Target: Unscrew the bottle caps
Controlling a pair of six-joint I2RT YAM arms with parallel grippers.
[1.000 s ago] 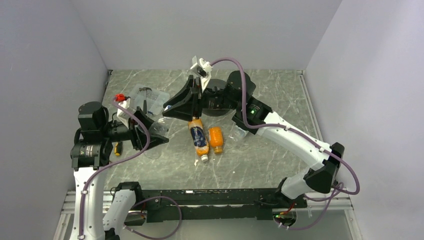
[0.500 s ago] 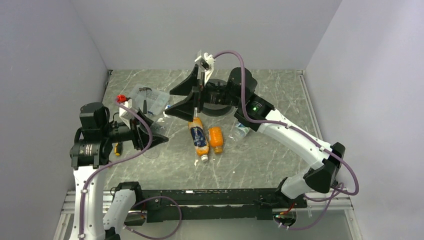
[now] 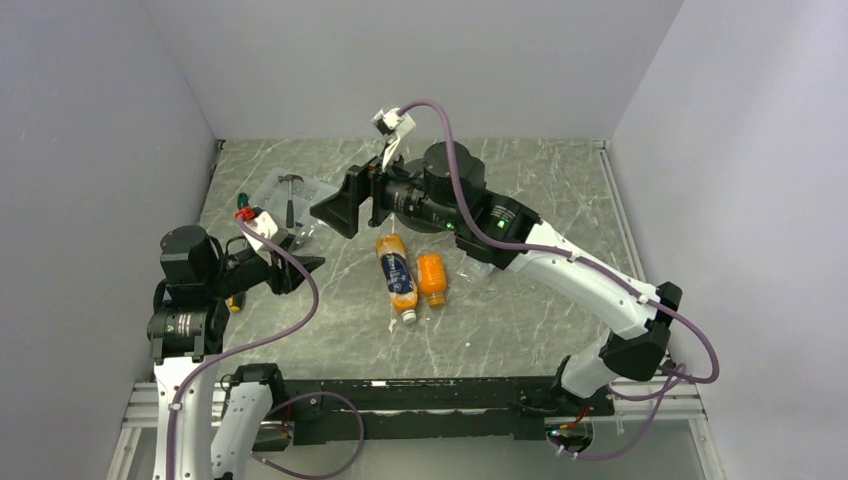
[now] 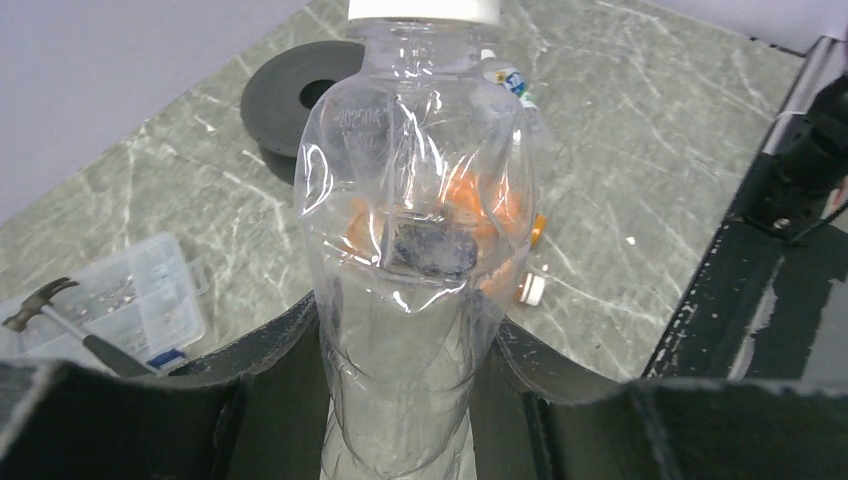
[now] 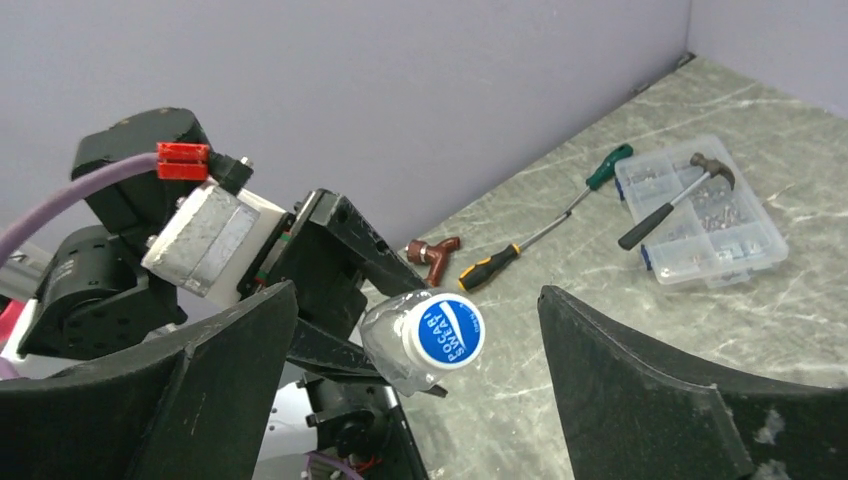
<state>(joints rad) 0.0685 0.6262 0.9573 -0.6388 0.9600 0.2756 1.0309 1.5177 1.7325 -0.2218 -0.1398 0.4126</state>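
Observation:
My left gripper point(image 4: 410, 318) is shut on a clear, crumpled bottle point(image 4: 415, 230) low on its body, and its white cap point(image 4: 422, 9) is at the top of the left wrist view. In the right wrist view that cap point(image 5: 448, 331) shows a blue printed top and sits on the bottle. It lies between the wide-open jaws of my right gripper point(image 5: 417, 300) and touches neither finger. From above, the right gripper point(image 3: 340, 211) faces the left gripper point(image 3: 288, 268). A tall orange bottle point(image 3: 398, 273) with a blue label and a short orange bottle point(image 3: 432, 278) lie side by side on the table.
A clear parts box point(image 3: 300, 200) with a hammer on it sits at the back left, with screwdrivers point(image 5: 540, 240) and a red-brown piece point(image 5: 432, 255) beside it. A black disc point(image 4: 300, 95) lies at the back. Another clear bottle point(image 3: 480, 262) lies under the right arm.
My right gripper has opened, turned and moved left toward the bottle's cap. The left gripper has drawn back a little, still holding the clear bottle.

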